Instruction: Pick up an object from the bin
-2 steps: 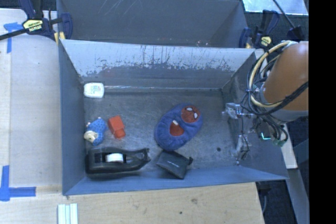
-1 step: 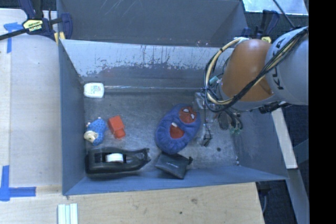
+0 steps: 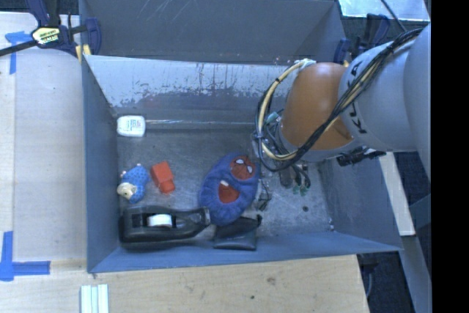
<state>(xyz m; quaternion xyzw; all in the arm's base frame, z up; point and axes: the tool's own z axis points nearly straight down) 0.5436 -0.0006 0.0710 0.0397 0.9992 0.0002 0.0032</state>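
Camera view looks down into the grey metal bin [image 3: 99, 157], the largest thing here, with its floor scattered with small items. Reaching in from the right is the silver robot arm [image 3: 399, 95], whose wrist carries a rounded orange cover [image 3: 315, 110] looped with yellow and black cables. Below that cover the gripper [image 3: 261, 193] hangs low over the bin floor. Whether it is open or closed cannot be told, because the wrist and cables hide it from above.

Just to the gripper's left, right against it, lies a blue soft fabric bundle with red patches [image 3: 229, 188]; nothing shows it being held. Further left and nearer the front wall lies a black plastic tape dispenser with a white roll [image 3: 165, 222]. Directly in front of the gripper, beside the dispenser's end, sits a small black wedge-shaped piece [image 3: 238, 235].

Well to the left are an orange-red block [image 3: 163, 177] and, just beyond it, a small blue and cream toy figure [image 3: 133, 184]. Farthest off, towards the back left, lies a small white rounded rectangular tag [image 3: 131, 126].
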